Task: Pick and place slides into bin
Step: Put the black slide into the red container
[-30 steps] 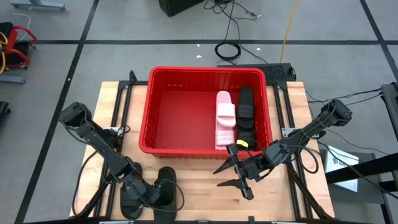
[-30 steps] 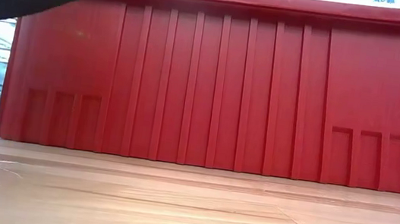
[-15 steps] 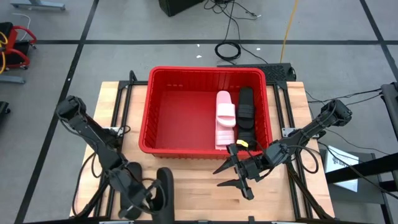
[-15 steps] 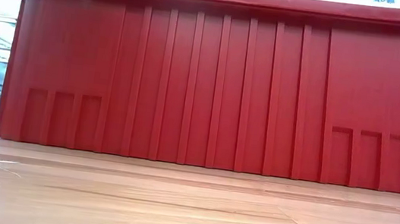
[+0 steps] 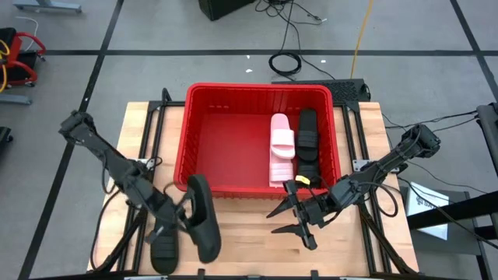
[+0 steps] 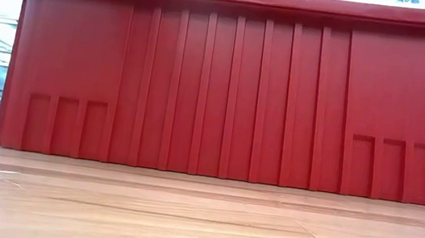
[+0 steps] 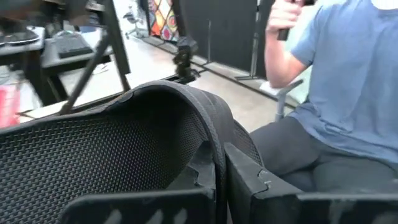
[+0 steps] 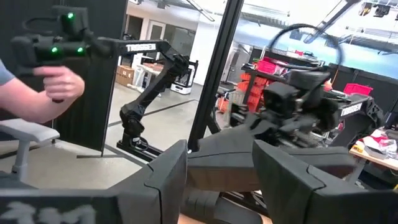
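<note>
left gripper clamped on black slide by its strap, at 7 o'clock off the bin | right gripper spread, empty, 5 o'clock | slide probably light, bendy; strap grips best

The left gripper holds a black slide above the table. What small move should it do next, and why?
Probably carry it over the bin rim. The left gripper is shut on a black slide in front of the bin's near wall, and another black slide lies on the table. The right gripper waits open.
</note>
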